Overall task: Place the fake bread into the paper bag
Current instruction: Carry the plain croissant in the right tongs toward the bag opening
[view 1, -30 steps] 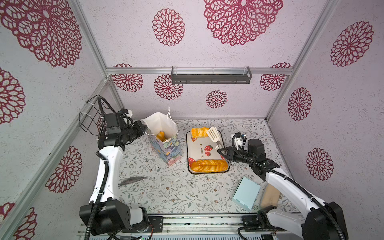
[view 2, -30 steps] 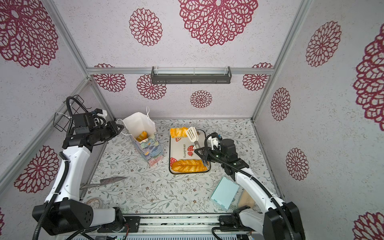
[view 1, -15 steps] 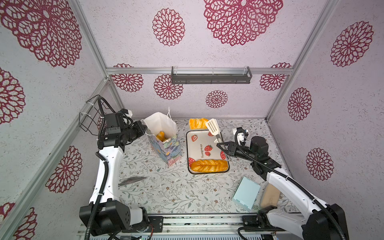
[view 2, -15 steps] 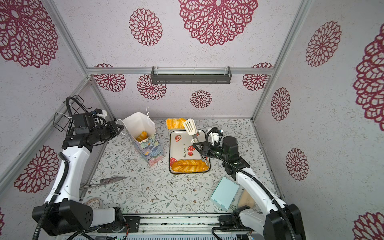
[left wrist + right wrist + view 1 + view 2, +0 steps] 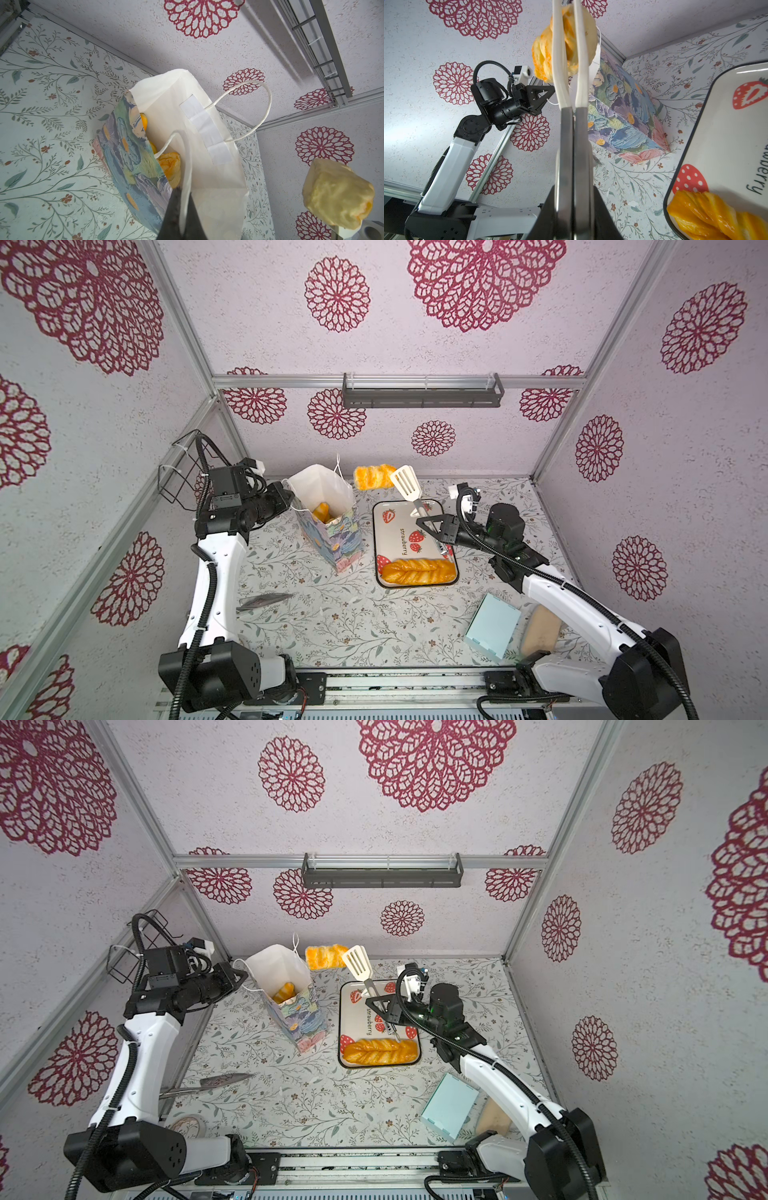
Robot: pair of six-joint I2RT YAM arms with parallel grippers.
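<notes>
The paper bag (image 5: 332,531) (image 5: 297,1011) stands open left of the tray, its white inside showing, with fake bread (image 5: 322,512) (image 5: 170,166) in it. My left gripper (image 5: 286,497) (image 5: 182,199) is shut on the bag's near cord handle (image 5: 188,166). My right gripper (image 5: 430,526) (image 5: 573,191) is shut on white-tipped metal tongs (image 5: 407,485) (image 5: 571,135). The tongs pinch a golden roll (image 5: 374,477) (image 5: 326,956) (image 5: 544,52) in the air just right of the bag's mouth. A long braided loaf (image 5: 417,571) (image 5: 708,214) lies at the near end of the strawberry tray (image 5: 388,531).
A light blue box (image 5: 492,626) and a pale beige flat piece (image 5: 540,630) lie near the front right under the right arm. A knife (image 5: 262,600) lies front left beside a tape roll (image 5: 189,1125). A wire basket (image 5: 178,472) hangs on the left wall, a shelf (image 5: 422,391) on the back wall.
My right gripper has lifted the tongs with the roll off the tray's far end, up and left toward the bag's mouth. The left gripper and bag have stayed still.
</notes>
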